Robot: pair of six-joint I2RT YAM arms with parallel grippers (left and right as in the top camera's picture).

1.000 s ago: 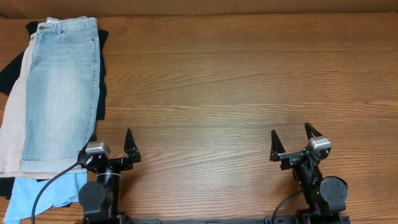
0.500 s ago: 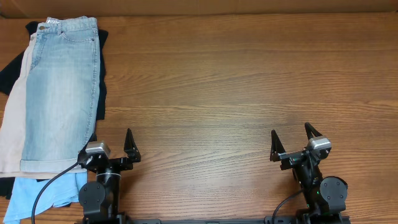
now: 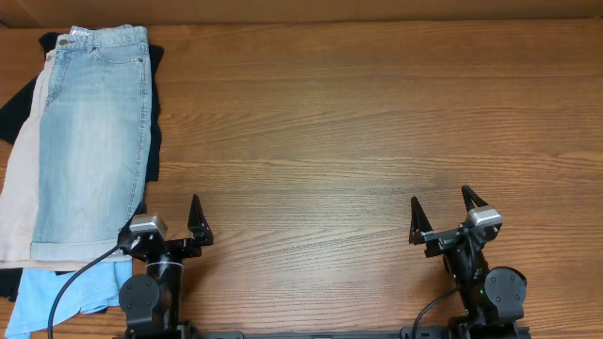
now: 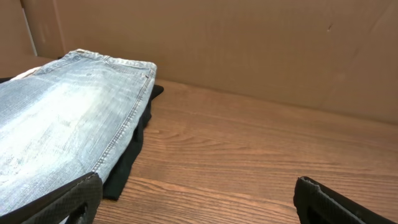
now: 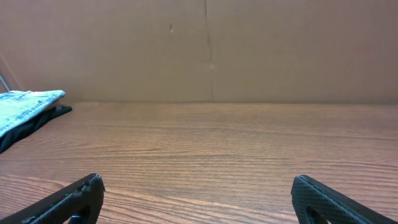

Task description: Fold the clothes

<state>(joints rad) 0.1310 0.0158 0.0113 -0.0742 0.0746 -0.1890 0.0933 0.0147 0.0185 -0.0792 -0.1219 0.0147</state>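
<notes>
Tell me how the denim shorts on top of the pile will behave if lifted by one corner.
The denim shorts lie flat and limp, so they would probably drape and sag rather than hold shape. Their thick stitched seams suggest fair weight for cloth. Resting on the beige shorts and a dark garment, they may drag those along if pushed.

We see faded light-blue denim shorts (image 3: pixel 94 141), beige shorts (image 3: pixel 19 207), a sky-blue garment (image 3: pixel 47 290), black cloth (image 3: pixel 14 104), and a brown wood-grain table (image 3: pixel 377 141).

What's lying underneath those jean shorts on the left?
Around the denim shorts, a beige garment shows on the left, dark cloth on the right, and light-blue cloth beyond the hem. How far each reaches underneath is covered.
</notes>
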